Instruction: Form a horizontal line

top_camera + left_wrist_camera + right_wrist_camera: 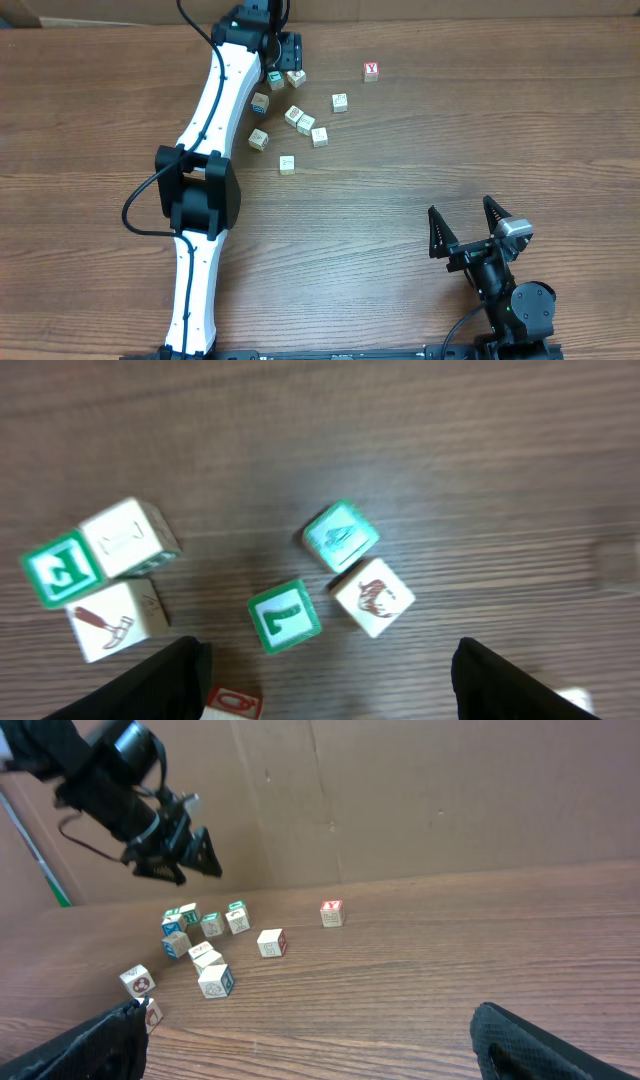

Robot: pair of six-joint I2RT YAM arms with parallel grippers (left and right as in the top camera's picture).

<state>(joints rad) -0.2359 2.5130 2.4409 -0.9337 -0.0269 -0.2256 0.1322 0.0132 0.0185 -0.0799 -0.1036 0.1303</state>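
the left arm (215,110) reaches across the wooden surface (480,120) to its far side, where the left fingers (288,50) hang just above the top of a loose cluster of pale cubes (306,124). the wrist view shows these fingers spread wide and released, with nothing between them but bare wood and the corner of a red-lettered cube (233,705) at the bottom edge. the pale cubes do not make a horizontal line: they lie scattered in the far middle of the surface. three of them sit close together in a short diagonal that runs down to the right in the overhead view, though it is hard to say whether they touch. one cube (339,102) lies alone to the right of that diagonal, and two more (258,139) sit apart below and to the left of it. nearest the left fingers are a teal-faced cube (275,78) and an animal-printed cube (372,595), which rest corner to corner, with a green 7 cube (285,615) just beside them. the red y cube (371,71) stands well apart on the right. the right fingers (461,208) are near the front right of the surface, far from every cube, wide apart and grasping nothing.
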